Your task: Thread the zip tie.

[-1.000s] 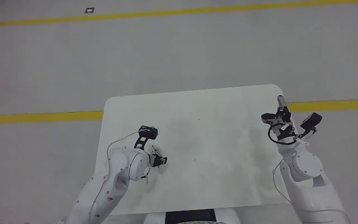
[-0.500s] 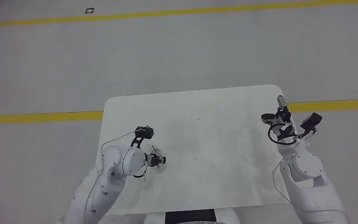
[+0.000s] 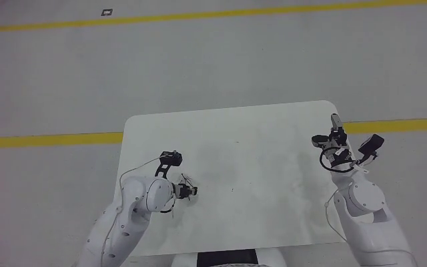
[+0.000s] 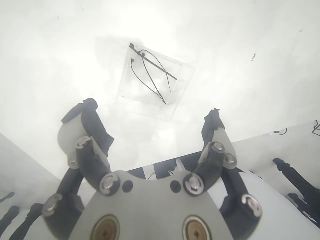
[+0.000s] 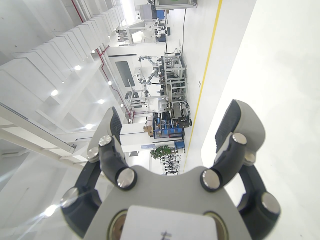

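Black zip ties point(image 4: 152, 74) lie crossed over one another in a shallow clear square tray point(image 4: 183, 82) on the white table point(image 3: 267, 147). My left gripper point(image 4: 150, 116) hovers open just short of the tray, its black-tipped fingers point(image 4: 86, 116) spread wide with nothing between them. From above, the left gripper point(image 3: 189, 190) sits over the table's near-left part. My right gripper point(image 5: 173, 123) is open and holds nothing, pointing out over the floor. In the top view the right gripper point(image 3: 335, 130) is at the table's right edge.
The table's near edge point(image 4: 250, 139) runs some way behind the left fingers. A yellow floor line point(image 3: 60, 139) passes beside the table, and another yellow line point(image 3: 213, 15) runs farther off. Racks and machines point(image 5: 172, 76) stand far away in the hall.
The left arm has shifted slightly left and turned a little over the near-left of the table. The right arm has kept still.
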You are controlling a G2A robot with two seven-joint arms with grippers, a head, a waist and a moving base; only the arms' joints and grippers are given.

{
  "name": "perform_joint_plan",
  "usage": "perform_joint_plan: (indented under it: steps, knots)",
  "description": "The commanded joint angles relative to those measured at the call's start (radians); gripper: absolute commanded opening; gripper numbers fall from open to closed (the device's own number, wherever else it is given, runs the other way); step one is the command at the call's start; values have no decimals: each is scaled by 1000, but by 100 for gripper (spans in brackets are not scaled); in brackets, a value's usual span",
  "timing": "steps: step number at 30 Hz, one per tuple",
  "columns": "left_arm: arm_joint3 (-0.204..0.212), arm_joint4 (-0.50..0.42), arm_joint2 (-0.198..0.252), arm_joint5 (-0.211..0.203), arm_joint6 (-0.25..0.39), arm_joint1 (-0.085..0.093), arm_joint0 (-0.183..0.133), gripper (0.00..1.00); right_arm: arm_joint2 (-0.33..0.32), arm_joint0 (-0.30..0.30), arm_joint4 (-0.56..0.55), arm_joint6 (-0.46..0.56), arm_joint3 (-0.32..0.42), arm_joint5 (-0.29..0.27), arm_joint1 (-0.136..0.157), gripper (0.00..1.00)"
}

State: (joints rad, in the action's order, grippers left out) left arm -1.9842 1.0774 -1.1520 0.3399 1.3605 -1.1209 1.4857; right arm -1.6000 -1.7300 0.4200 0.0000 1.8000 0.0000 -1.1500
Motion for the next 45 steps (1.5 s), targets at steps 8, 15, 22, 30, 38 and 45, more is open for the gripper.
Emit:
perform_joint_plan:
  steps: [8,15,22,30,38,45]
  knots:
    - [-29,-32,-18,0,29,-1,2,82,0,0,0,0,0,0,0,100]
    - [-4,-55,-25,0,29,-5,-10,38,0,0,0,0,0,0,0,100]
    - [33,-68,-14,0,29,-11,-23,24,0,0,0,0,0,0,0,100]
    - [100,-89,9,0,18,-20,-56,20,0,0,0,0,0,0,0,100]
    - [191,-93,36,0,-14,-37,-90,18,0,0,0,0,0,0,0,100]
    - [251,-79,57,0,-23,-60,-112,18,0,0,0,0,0,0,0,100]
